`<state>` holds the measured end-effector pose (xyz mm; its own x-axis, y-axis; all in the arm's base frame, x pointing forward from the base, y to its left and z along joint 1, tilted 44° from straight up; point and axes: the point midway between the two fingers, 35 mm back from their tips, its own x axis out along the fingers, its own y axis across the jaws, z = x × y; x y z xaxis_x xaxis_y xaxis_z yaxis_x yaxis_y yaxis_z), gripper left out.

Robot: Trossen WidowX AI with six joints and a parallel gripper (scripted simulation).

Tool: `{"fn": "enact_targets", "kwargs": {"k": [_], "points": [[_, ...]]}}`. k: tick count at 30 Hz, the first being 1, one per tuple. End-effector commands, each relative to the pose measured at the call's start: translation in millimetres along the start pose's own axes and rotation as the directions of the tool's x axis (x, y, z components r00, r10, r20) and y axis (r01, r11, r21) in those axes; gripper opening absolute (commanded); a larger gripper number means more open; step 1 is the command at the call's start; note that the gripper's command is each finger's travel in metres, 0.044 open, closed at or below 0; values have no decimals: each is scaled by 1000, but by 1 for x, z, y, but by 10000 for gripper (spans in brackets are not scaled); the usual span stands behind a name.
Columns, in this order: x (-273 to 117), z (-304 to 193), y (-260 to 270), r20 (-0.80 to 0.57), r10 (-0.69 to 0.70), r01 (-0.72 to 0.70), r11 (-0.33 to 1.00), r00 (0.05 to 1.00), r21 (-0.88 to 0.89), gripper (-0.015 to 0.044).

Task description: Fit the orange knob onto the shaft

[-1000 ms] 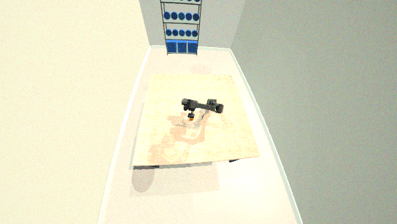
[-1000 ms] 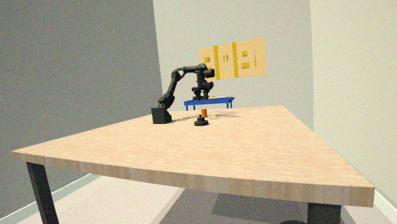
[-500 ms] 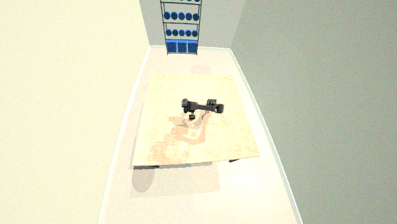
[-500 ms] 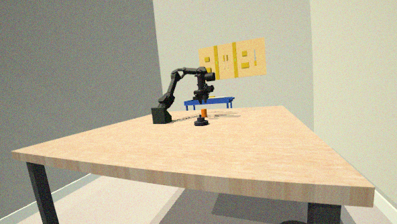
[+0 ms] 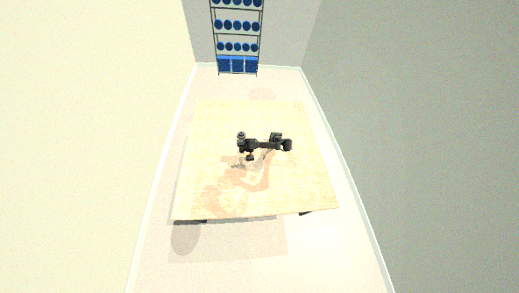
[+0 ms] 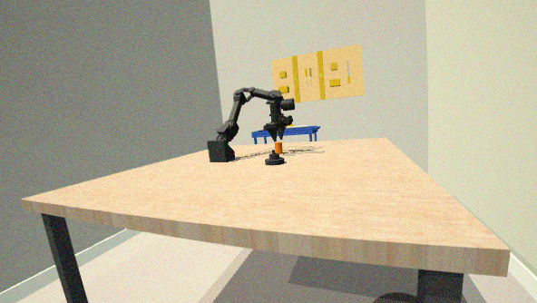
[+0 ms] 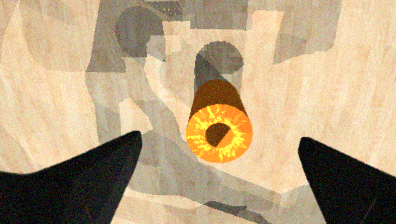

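Note:
The orange knob [image 6: 278, 148] [image 7: 219, 155] stands upright on the table. Its hole faces up in the wrist view, and the hole's flat side appears to face lower right. My gripper [image 6: 278, 138] [image 7: 220, 141] is open and empty, pointing down just above the knob. In the wrist view the knob's top lies between the two spread fingertips, touching neither. The dark round pedestal [image 5: 241, 135] [image 6: 274, 161] stands beside the knob, nearer to the exterior view, with its short shaft [image 6: 273, 153] bare. The shaft's flat side cannot be made out. In the top view the arm mostly hides the knob.
The wooden table [image 5: 298, 184] [image 6: 254, 200] carries the arm's base [image 6: 219, 151], to the left of the pedestal in the exterior view. Arm shadows cross the wood around the knob. A shelf rack [image 5: 237, 34] and a blue bench [image 6: 295, 131] stand away from the table.

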<state>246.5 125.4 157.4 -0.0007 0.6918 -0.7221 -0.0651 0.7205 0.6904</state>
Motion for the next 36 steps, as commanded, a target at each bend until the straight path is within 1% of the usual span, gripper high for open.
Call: {"fn": "enact_targets", "kwargs": {"k": [1, 36], "points": [[7, 0, -1, -3, 0, 0, 1000, 1000, 8, 440], [62, -2, 1, -2, 5, -5, 1000, 1000, 8, 440]]}}
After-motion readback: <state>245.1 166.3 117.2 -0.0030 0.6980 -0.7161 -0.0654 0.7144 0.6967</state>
